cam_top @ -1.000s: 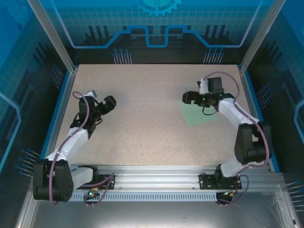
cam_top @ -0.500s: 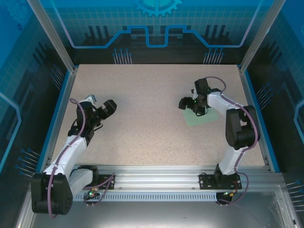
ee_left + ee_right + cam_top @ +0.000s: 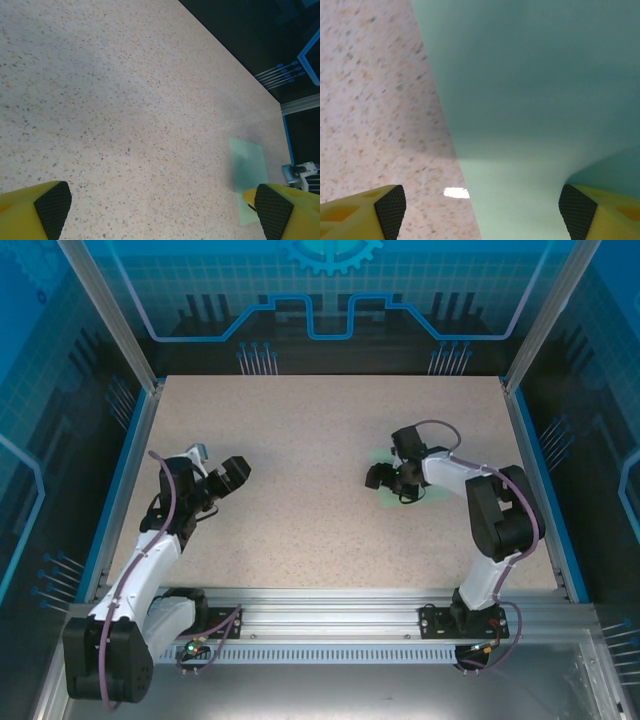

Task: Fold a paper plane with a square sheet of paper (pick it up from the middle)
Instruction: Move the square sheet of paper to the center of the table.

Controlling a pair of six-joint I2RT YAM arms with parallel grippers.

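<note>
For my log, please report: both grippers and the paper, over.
Left gripper open over bare table. Right gripper open, low, straddling an edge of the square sheet of paper. Sheet not yet folded. Nothing in the way.

This is a robotics lab cell, a purpose-built test enclosure rather than a lived-in room. At its centre is a speckled beige table (image 3: 320, 440). Aluminium profile posts (image 3: 108, 315) rise at the table's far corners. Behind and to both sides of the table stand translucent blue panels (image 3: 200, 290) printed with a gear and circuit-line pattern (image 3: 330, 252). Blue trim (image 3: 127, 470) lines the table's side edges. A slotted aluminium rail (image 3: 320, 612) along its near edge carries two cabled robot arms (image 3: 150, 540), with bare sheet metal (image 3: 320, 690) in front.
</note>
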